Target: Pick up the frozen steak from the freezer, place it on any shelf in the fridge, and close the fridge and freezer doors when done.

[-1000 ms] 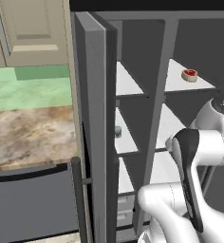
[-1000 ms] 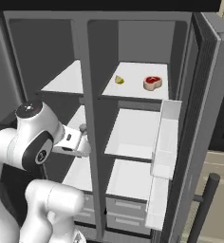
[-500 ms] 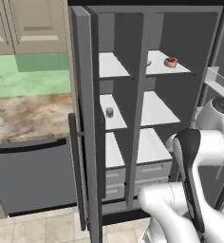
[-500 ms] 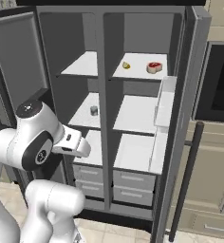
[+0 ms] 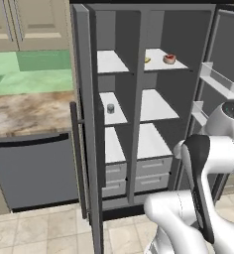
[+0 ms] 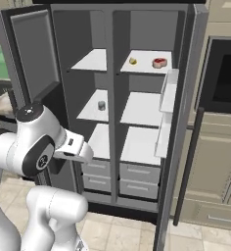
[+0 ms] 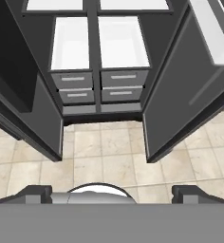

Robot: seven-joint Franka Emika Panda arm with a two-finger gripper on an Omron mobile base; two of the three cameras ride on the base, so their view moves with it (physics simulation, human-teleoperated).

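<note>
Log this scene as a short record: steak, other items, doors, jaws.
steak: round red-topped, tan-rimmed slab on top white shelf, right compartment
beside it: small yellow item, apart from it
left compartment: small grey can on middle shelf
doors: both tall grey doors open
jaws: apart, nothing between

White shelves span both dark grey compartments of the open unit. On the top shelf [image 6: 146, 62] of the wider compartment lie the frozen steak [image 6: 159, 62], toward the right, and a small yellow item [image 6: 132, 61] near the divider, apart from each other. In the narrower compartment, a small grey can [image 6: 101, 105] stands upright on the middle shelf [image 6: 94, 109]. The lower right shelf [image 7: 121, 42] shows bare white board above grey drawers [image 7: 124, 77].
</note>
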